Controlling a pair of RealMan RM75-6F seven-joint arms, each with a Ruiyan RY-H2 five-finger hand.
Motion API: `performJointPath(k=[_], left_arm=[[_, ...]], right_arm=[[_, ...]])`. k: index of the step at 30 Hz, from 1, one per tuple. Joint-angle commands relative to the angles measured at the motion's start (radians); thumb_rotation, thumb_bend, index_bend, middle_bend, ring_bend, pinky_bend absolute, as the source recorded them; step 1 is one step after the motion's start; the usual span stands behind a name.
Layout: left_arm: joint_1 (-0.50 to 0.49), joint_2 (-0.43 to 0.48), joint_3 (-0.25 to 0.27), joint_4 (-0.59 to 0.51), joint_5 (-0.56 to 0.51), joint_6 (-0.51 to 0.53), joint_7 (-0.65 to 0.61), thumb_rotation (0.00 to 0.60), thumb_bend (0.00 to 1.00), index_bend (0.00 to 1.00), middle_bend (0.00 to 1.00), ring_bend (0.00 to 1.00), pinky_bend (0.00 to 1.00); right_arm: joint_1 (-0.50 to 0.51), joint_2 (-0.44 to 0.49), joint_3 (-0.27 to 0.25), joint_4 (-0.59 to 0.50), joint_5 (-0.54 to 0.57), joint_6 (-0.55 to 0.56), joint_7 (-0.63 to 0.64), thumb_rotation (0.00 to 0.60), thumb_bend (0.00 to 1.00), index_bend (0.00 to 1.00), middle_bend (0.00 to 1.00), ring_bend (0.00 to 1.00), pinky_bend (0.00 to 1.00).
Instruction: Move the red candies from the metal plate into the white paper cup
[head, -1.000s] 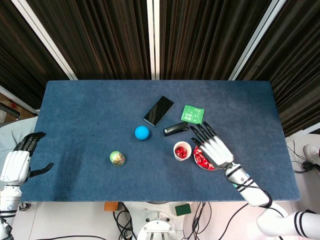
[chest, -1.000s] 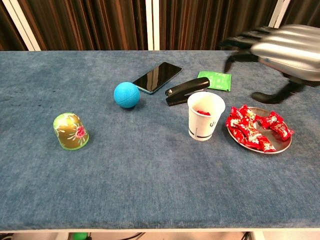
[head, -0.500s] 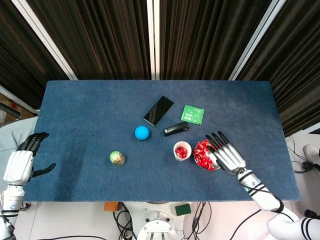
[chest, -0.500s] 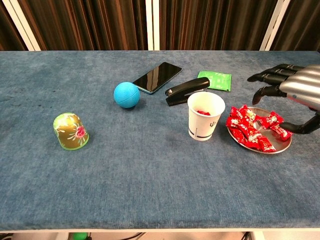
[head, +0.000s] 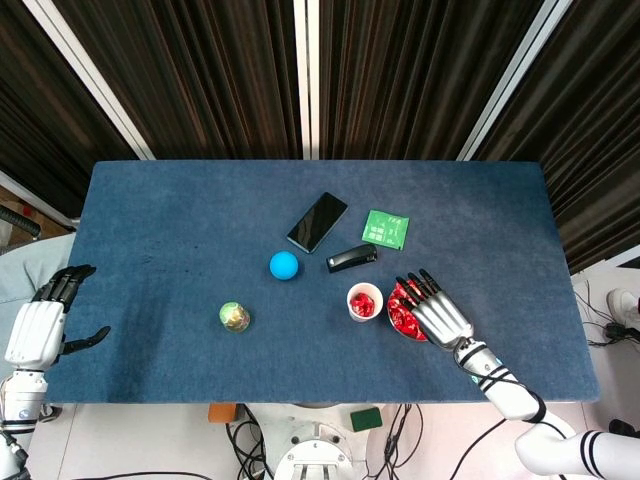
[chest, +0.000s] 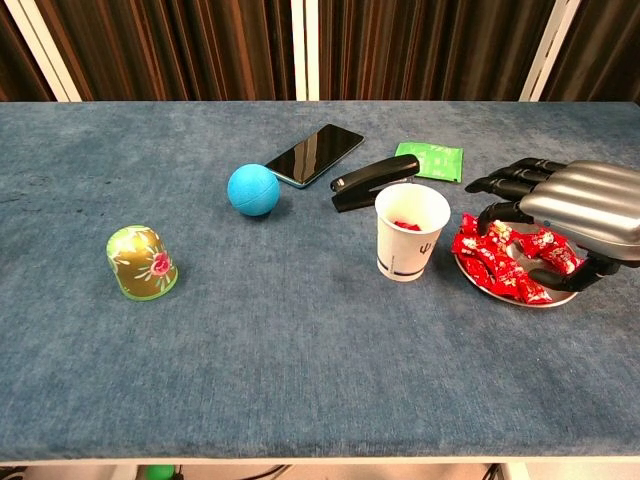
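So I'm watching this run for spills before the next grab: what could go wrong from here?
1. The right hand hangs open over the metal plate; its fingers may scoop several candies at once and flick some onto the table.
2. The paper cup stands close beside the plate and looks light, so a sweep of the hand toward it could tip it and spill the candies already inside.
3. The stapler lies just behind the cup and could get bumped.

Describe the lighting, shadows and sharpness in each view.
Head view: even light, sharp throughout, faint shadows under the blue ball and white paper cup. Chest view: soft highlights on the right hand, which shades the metal plate; no motion blur.
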Motion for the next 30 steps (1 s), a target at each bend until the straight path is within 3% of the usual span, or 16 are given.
performJointPath(k=[1,30], left_arm=[[0.001,0.001,0.000,0.001,0.000,0.001,-0.002,0.600,0.12,0.16,0.14,0.10,0.24],[-0.002,-0.004,0.001,0.019,-0.001,-0.005,-0.020,0.600,0.12,0.16,0.14,0.10,0.24]], right_arm=[[0.000,-0.016,0.006,0.011,0.013,-0.007,-0.014,0.600,0.35,0.27,0.00,0.00,0.00],[-0.013,-0.045,0.012,0.036,0.011,-0.001,-0.021,0.600,0.38,0.36,0.00,0.00,0.00]])
